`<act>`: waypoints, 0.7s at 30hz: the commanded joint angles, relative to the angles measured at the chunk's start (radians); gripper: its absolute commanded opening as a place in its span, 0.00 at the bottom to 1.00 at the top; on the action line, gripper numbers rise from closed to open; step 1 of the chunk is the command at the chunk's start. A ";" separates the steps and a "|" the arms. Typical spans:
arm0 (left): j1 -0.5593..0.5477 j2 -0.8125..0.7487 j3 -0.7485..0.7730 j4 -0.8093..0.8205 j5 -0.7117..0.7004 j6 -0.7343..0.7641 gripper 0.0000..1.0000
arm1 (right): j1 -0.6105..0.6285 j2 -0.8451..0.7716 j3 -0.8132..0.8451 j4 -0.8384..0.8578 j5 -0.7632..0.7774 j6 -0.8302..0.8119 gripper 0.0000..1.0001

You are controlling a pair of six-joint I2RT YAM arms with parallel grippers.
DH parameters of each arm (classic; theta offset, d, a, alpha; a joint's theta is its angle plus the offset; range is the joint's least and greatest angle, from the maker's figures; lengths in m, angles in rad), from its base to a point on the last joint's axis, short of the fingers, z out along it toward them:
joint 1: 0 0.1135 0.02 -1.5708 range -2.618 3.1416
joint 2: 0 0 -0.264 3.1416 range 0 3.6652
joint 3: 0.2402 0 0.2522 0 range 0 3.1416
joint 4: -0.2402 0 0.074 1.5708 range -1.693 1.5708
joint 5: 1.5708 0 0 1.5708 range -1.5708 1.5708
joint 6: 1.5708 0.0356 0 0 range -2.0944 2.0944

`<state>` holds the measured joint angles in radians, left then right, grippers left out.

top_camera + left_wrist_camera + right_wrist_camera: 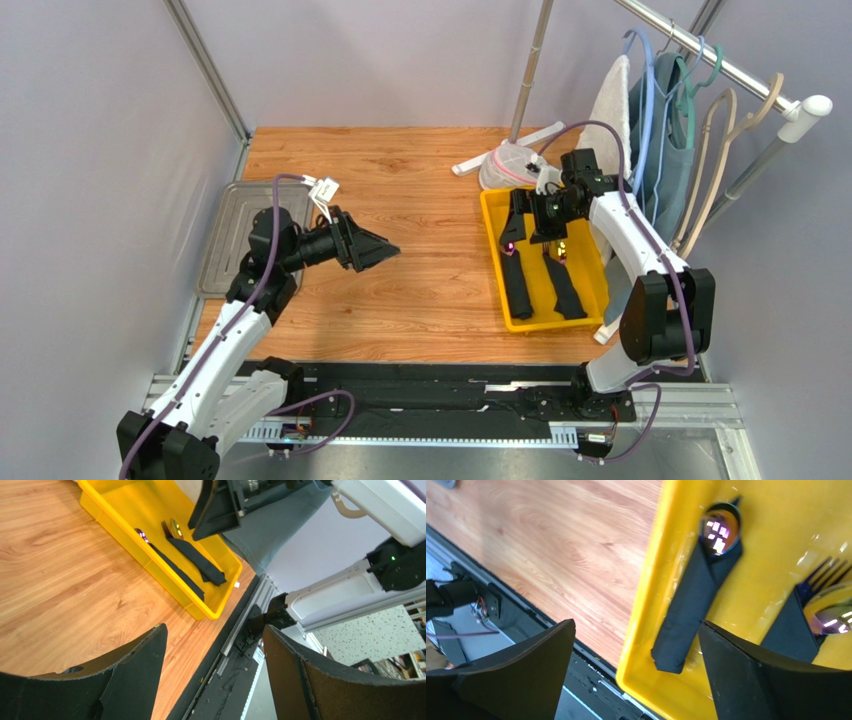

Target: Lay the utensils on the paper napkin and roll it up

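- While the right gripper (pixel 530 225) hangs over the far half of the yellow bin (pixel 492 262), you can see its fingers spread wide with nothing held between them.
- You have two black paper napkin rolls lying lengthwise in that bin, side by side and apart: the left roll (pixel 693 610) and the right roll (pixel 793 632).
- From the right wrist camera, you see a shiny purple spoon head (pixel 720 527) poking out of the far end of the left roll.
- You see dark fork tines (pixel 821 575) and a gold-rimmed spoon bowl (pixel 831 617) showing at the top of the right roll.
- Your left gripper (pixel 375 250) is out over the bare wooden table (pixel 420 180), well apart from the bin, with its fingers parted and empty.
- Beyond your left arm, a grey metal tray (pixel 215 215) sits at the table's left edge.
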<state>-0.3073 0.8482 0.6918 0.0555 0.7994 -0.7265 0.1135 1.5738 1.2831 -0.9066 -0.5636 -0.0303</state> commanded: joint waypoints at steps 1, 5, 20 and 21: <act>0.045 0.025 0.150 -0.320 0.038 0.235 0.79 | 0.081 -0.084 0.113 -0.041 -0.002 -0.029 1.00; 0.140 0.099 0.268 -0.538 0.105 0.375 0.99 | 0.123 -0.122 0.196 -0.089 0.021 -0.071 1.00; 0.241 0.307 0.623 -1.100 -0.302 0.763 0.99 | 0.147 -0.273 0.180 -0.101 -0.027 -0.123 1.00; 0.241 0.304 0.617 -1.099 -0.304 0.763 0.99 | 0.150 -0.265 0.214 -0.109 0.002 -0.123 1.00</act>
<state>-0.0704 1.2190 1.3220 -0.9985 0.5663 -0.0437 0.2508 1.3079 1.4528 -0.9977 -0.5945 -0.1242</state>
